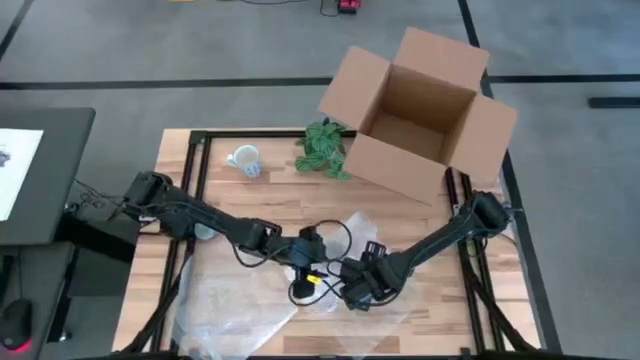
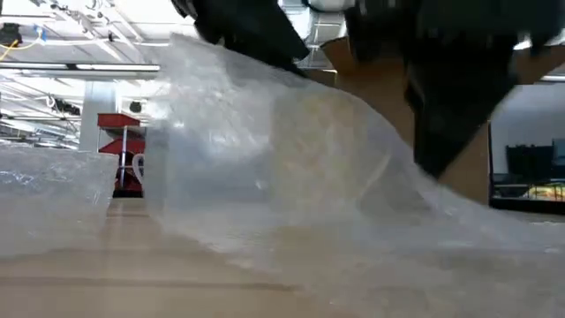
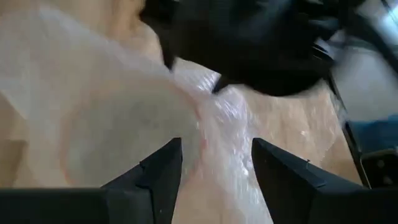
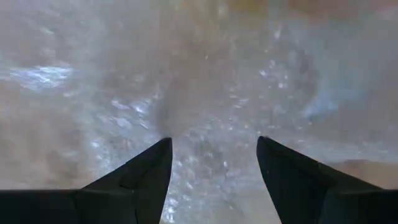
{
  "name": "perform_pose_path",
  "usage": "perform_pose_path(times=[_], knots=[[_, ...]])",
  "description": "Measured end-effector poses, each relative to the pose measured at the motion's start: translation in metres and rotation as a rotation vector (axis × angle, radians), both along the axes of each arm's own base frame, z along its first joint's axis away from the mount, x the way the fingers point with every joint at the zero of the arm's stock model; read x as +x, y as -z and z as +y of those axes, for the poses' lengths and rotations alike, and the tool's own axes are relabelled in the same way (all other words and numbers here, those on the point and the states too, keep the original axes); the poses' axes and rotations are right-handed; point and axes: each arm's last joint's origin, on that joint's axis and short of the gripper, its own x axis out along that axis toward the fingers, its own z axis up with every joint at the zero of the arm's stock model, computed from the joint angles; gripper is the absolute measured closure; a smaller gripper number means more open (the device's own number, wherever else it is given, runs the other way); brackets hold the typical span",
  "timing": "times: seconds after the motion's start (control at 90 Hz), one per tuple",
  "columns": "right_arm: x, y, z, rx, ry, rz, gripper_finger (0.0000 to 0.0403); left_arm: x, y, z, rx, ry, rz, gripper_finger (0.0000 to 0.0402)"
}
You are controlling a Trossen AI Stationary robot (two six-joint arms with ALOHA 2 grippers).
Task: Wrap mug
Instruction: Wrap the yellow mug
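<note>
From overhead, both grippers meet over the bubble wrap (image 1: 262, 300) at the near middle of the table (image 1: 420, 215), while the mug (image 1: 245, 160) sits well apart at the far left, beside a plant (image 1: 323, 148) and an open cardboard box (image 1: 420, 110). Only the wrist views show finger state: left gripper (image 3: 216, 163) spread over a raised fold of wrap, right gripper (image 4: 214, 163) spread just above the sheet, neither pinching anything. The low view shows the grippers above the wrap, which is humped up, hiding the mug.
</note>
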Motion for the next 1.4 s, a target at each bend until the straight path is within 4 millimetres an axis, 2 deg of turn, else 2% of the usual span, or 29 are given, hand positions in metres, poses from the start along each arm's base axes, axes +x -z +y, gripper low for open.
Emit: perform_pose_path(times=[0.078, 0.2, 0.311, 0.378, 0.544, 0.656, 0.744, 0.878, 1.0, 1.133, 1.278, 1.4], knots=[[-0.005, 0.007, -0.003, -0.005, 0.033, 0.024, 0.018, 0.002, 0.008, -0.004, -0.013, 0.025, 0.022, 0.0229], [-0.008, 0.007, -0.003, -0.018, 0.048, 0.05, 0.018, 0.002, 0.009, -0.004, -0.005, 0.013, 0.025, 0.0229], [-0.008, -0.001, 0.0, -0.028, 0.032, 0.066, 0.018, -0.001, 0.0, 0.0, 0.006, -0.008, 0.007, 0.0229], [-0.009, -0.008, 0.002, -0.039, 0.024, 0.081, 0.018, -0.002, -0.012, 0.001, 0.004, -0.002, -0.027, 0.0229], [-0.012, -0.034, 0.004, -0.114, 0.01, 0.111, 0.018, -0.008, -0.045, 0.001, 0.004, 0.012, -0.121, 0.0229], [-0.014, -0.062, 0.005, -0.142, 0.002, 0.05, 0.018, -0.019, -0.065, 0.003, 0.007, 0.014, -0.167, 0.0229], [-0.015, -0.086, 0.006, -0.154, -0.041, -0.032, 0.018, -0.031, -0.074, 0.004, 0.044, -0.021, -0.148, 0.0229], [-0.016, -0.106, 0.002, -0.203, -0.126, -0.083, 0.018, -0.05, -0.066, 0.002, 0.156, -0.101, -0.045, 0.0229], [-0.003, -0.109, -0.006, -0.214, -0.181, -0.133, 0.0184, -0.056, -0.05, -0.002, 0.184, -0.154, -0.014, 0.0229], [0.02, -0.113, -0.02, -0.183, -0.256, -0.237, 0.0221, -0.064, -0.037, -0.007, 0.178, -0.218, 0.016, 0.0229], [0.039, -0.116, -0.034, -0.044, -0.344, -0.302, 0.03, -0.076, -0.03, -0.012, 0.249, -0.292, 0.062, 0.0229], [0.056, -0.099, -0.047, 0.039, -0.354, -0.267, 0.0372, -0.085, -0.026, -0.014, 0.303, -0.358, 0.096, 0.0229]])
